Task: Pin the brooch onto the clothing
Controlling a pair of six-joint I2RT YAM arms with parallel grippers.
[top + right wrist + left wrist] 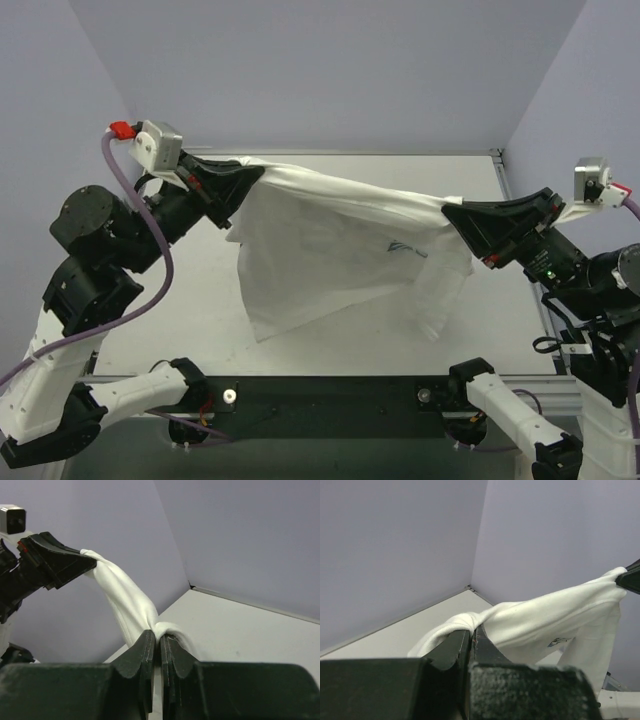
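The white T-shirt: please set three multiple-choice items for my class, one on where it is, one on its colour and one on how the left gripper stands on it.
1. Where is the white T-shirt?
A. strung between the left gripper and the right gripper
B. folded in a neat pile
C. hanging from the right gripper alone

2. What colour is its fabric?
A. red
B. black
C. white

3. How does the left gripper stand?
A. wide open
B. shut on the T-shirt
C. shut on nothing

Answers:
1 A, since the top view shows the cloth stretched from one gripper to the other.
2 C, since the fabric is white in all three views.
3 B, since the left wrist view shows a bunch of cloth pinched between the closed fingers.
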